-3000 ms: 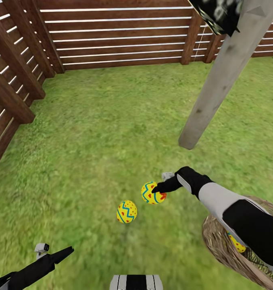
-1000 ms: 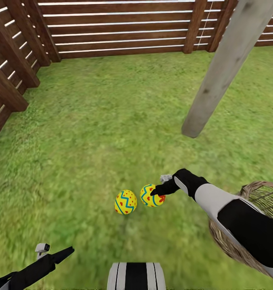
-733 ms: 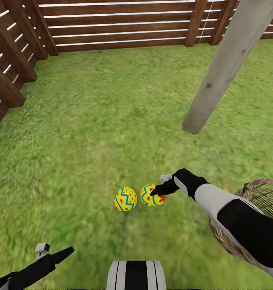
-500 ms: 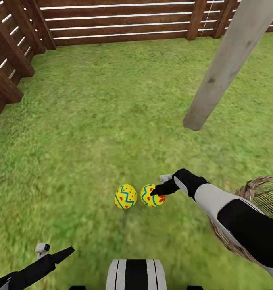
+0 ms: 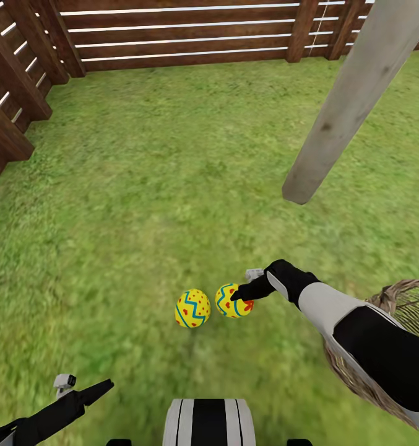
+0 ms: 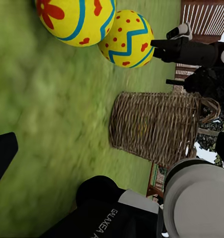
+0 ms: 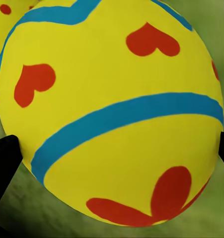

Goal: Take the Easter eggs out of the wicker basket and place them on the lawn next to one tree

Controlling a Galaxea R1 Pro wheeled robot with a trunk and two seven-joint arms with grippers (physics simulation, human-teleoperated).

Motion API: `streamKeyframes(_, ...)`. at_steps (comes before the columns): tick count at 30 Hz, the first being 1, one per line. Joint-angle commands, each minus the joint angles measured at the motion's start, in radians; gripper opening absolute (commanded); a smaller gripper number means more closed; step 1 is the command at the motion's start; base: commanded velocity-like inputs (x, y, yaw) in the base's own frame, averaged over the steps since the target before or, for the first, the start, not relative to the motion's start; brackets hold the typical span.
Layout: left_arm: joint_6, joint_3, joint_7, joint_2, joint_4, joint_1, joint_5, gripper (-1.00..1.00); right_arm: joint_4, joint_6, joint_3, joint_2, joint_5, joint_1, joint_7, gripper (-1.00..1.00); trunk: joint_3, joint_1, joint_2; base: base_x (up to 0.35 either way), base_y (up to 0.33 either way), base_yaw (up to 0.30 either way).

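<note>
**Two eggs side by side on the grass, right claw pinching one**

Compared with three seconds back, our view has tilted a bit, so the fence and trunk sit differently in frame; that's the camera, not the things. What did change: the loose egg (image 5: pixel 192 308) was apart from the held egg (image 5: pixel 233 301) back then, and now the two sit just beside each other on the lawn (image 5: pixel 147 186), close enough that we can't tell if they touch. Over the last half second almost nothing has shifted.

Our right gripper (image 5: pixel 239 293) is clamped on the held egg; in the right wrist view that egg (image 7: pixel 112 109) sits between a dark fingertip (image 7: pixel 5 163) on one side and another at the far edge. We can't tell if the egg rests on the grass or hangs just above it.

The wicker basket (image 5: pixel 413 303) is at our right, mostly behind the right arm. In the left wrist view the basket (image 6: pixel 156 126) stands on the grass with a faint yellowish patch behind the weave, too vague to call. The pale tree trunk (image 5: pixel 351 105) rises near the eggs, further out on the lawn.

Our left gripper (image 5: pixel 101 388) hangs low at our left, holding nothing, and we can't tell how its jaws stand.

Only readable writing: "GALAXEA" on the robot body (image 6: pixel 104 225) in the left wrist view
</note>
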Motion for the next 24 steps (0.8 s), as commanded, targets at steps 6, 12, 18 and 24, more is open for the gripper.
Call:
streamKeyframes(6, 0.010, -0.008, -0.003, -0.001, 0.000, 0.000, 0.007, 1.00, 0.000, 0.003, 0.006, 0.000, -0.004, -0.001, 0.002, -1.00, -0.020, 0.002, -0.001, 0.002, 0.000, 0.000)
streamKeyframes(12, 0.010, -0.008, -0.003, -0.001, 0.000, 0.000, 0.007, 1.00, 0.000, 0.002, 0.006, 0.000, -0.003, -0.001, 0.002, -1.00, -0.043, 0.005, -0.003, 0.000, 0.000, 0.000)
streamKeyframes(18, 0.010, -0.008, -0.003, -0.001, 0.000, 0.000, 0.007, 1.00, 0.001, 0.003, 0.006, 0.000, -0.003, -0.001, 0.002, -1.00, -0.066, 0.008, -0.004, 0.000, 0.000, 0.000)
streamKeyframes(24, 0.010, -0.008, -0.003, -0.001, 0.000, 0.000, 0.007, 1.00, 0.001, 0.002, 0.006, 0.000, -0.002, -0.001, 0.002, -1.00, -0.090, 0.010, -0.006, 0.000, 0.000, 0.000)
